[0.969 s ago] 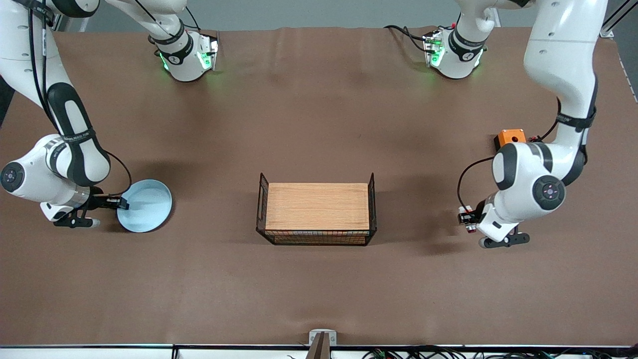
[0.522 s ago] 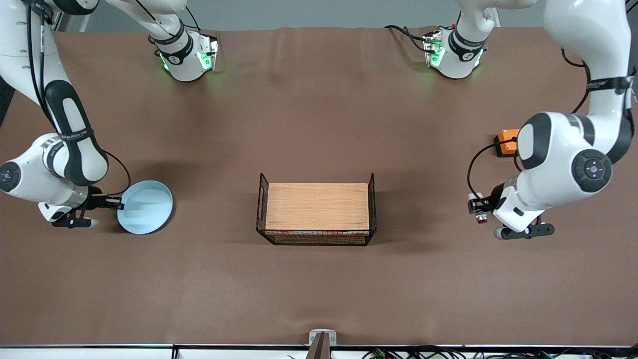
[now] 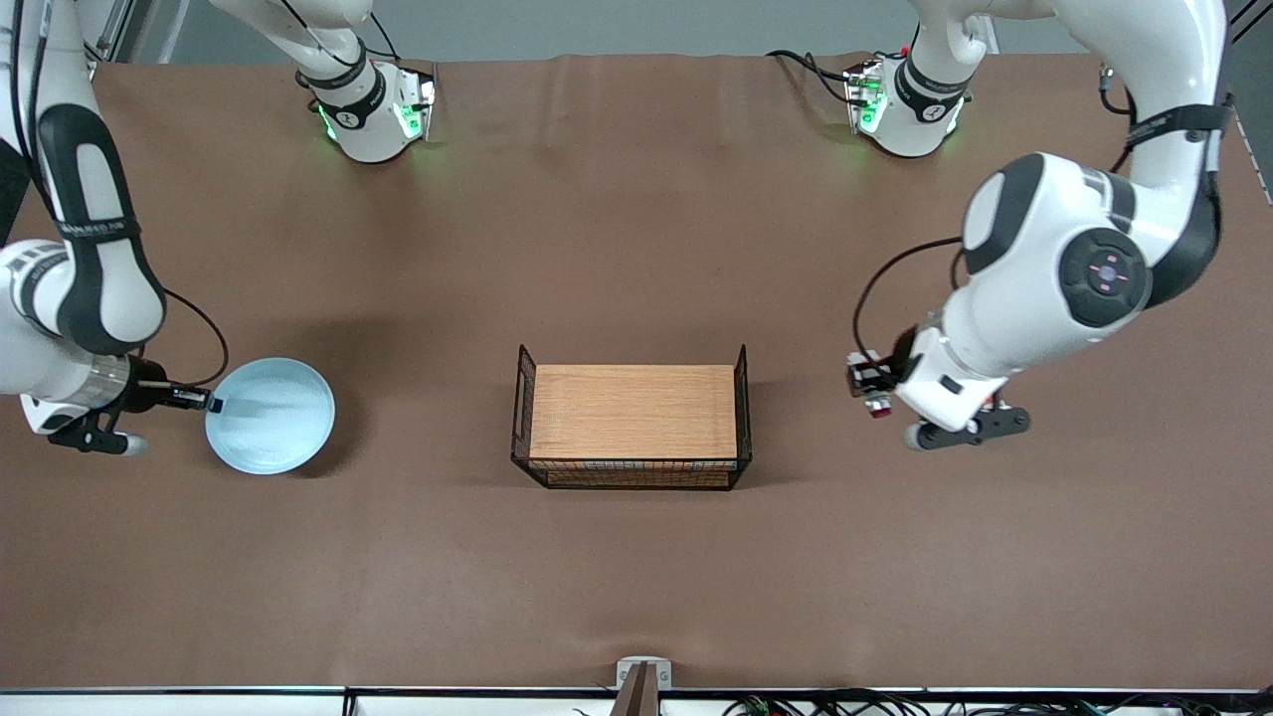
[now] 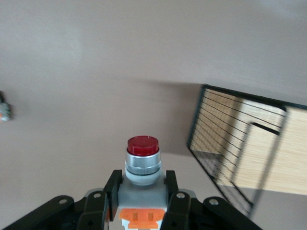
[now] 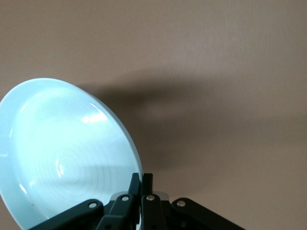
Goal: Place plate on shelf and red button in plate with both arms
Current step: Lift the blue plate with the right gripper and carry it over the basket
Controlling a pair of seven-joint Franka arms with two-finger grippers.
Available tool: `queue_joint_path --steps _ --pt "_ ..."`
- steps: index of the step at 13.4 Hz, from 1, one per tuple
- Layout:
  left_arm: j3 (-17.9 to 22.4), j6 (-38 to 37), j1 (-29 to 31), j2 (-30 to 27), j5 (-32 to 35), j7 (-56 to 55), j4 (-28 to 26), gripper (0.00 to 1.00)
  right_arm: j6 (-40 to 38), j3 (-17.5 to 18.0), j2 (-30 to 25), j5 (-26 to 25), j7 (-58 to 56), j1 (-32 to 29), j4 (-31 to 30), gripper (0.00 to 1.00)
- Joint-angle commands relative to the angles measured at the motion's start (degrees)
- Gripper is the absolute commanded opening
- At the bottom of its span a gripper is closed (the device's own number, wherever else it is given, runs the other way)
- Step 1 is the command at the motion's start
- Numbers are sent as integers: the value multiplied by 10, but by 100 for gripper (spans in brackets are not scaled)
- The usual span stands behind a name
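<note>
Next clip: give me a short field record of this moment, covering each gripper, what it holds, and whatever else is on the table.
left gripper: shut on the red button, in the air over bare table beside the rack's end
right gripper: shut on the rim of the plate, at the right arm's end of the table
wire rack: mid-table, wooden board on top, nothing on it
task state: neither item placed yet

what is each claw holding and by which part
The left claw is shut on the red button, gripping its grey body below the silver collar. The right claw is shut on the plate, pinching its rim.
</note>
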Motion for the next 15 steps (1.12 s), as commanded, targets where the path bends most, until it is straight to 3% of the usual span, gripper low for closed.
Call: queue_joint_path --steps 1,6,10,15 --pt "0 -15 -30 3 14 -44 27 22 -124 3 -73 5 113 17 24 0" --pt "0 -23 -64 0 14 -120 27 21 -307 4 -162 3 431 101 94 0" --pt "0 -23 -61 -35 11 -156 27 20 -329 6 -215 9 706 199 113 0" --pt "1 -23 -59 -56 5 -226 27 20 -324 7 -209 4 1011 356 176 0"
